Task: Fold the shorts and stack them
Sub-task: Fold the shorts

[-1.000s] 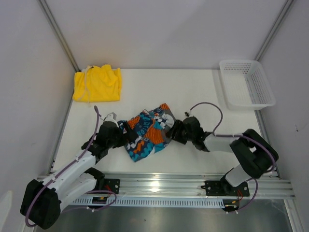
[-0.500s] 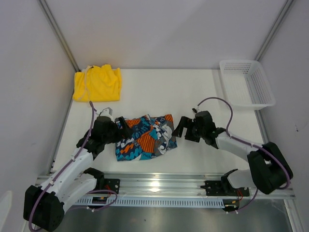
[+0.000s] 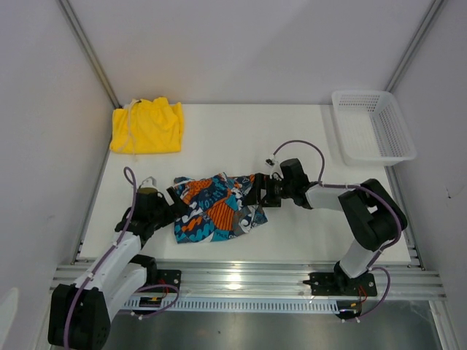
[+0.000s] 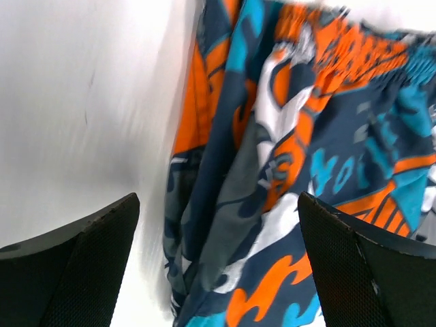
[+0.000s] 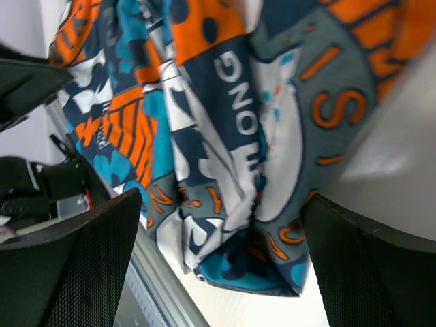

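**While both claws gaped, the printed shorts lay between them**

As seen from above, the printed shorts (image 3: 219, 208) lay crumpled near the front of the white table (image 3: 241, 138), between the two arms. The yellow shorts (image 3: 147, 126) sat folded in the far left corner, well apart from them. A white basket (image 3: 337, 117) stood in the far right corner. A metal rail (image 3: 241, 281) ran along the near edge, and a purple cable (image 3: 299, 144) looped above the right arm. Nothing lay on top of the printed pair. The left claw (image 3: 177, 204) pointed at its left edge and the right claw (image 3: 255, 193) at its right edge, both with fingers spread wide.

From the left wrist, bare table showed on the left and the printed cloth filled the middle and right. The two black fingers (image 4: 75, 266) stood far apart at the bottom corners, with the edge of the cloth between them. No cloth was pinched; whether a tip brushed it I could not tell.

From the right wrist, the printed cloth filled most of the view, with the left arm's dark shape beyond it. The fingers (image 5: 68, 272) were again splayed wide to either side of the cloth, gripping nothing.
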`<act>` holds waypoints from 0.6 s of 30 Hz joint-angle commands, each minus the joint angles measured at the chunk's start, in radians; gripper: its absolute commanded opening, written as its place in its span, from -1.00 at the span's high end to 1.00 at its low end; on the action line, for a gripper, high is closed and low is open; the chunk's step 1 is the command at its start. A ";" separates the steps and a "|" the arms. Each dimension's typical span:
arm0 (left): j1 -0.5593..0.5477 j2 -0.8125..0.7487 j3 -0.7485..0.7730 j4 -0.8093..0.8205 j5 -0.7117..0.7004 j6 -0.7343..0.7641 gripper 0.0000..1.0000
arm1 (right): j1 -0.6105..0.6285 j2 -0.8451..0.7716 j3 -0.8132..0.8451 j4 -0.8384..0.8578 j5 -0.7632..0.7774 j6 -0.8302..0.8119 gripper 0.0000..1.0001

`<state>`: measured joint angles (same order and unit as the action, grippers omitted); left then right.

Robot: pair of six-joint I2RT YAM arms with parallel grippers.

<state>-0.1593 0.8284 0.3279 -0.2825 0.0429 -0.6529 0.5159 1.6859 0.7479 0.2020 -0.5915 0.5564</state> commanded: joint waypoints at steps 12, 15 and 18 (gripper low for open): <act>0.037 0.063 -0.055 0.192 0.137 0.009 -0.98 | 0.193 0.166 0.162 -0.237 0.271 -0.089 -0.83; 0.040 0.075 -0.053 0.203 0.149 0.018 -0.98 | 0.225 0.192 0.198 -0.274 0.337 -0.084 -0.63; 0.041 0.104 -0.052 0.220 0.169 0.022 -0.98 | 0.237 0.222 0.226 -0.293 0.364 -0.075 -0.23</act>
<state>-0.1299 0.9096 0.2813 -0.1181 0.1699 -0.6468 0.7361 1.8313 0.9783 0.0643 -0.3538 0.5007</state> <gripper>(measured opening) 0.992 0.644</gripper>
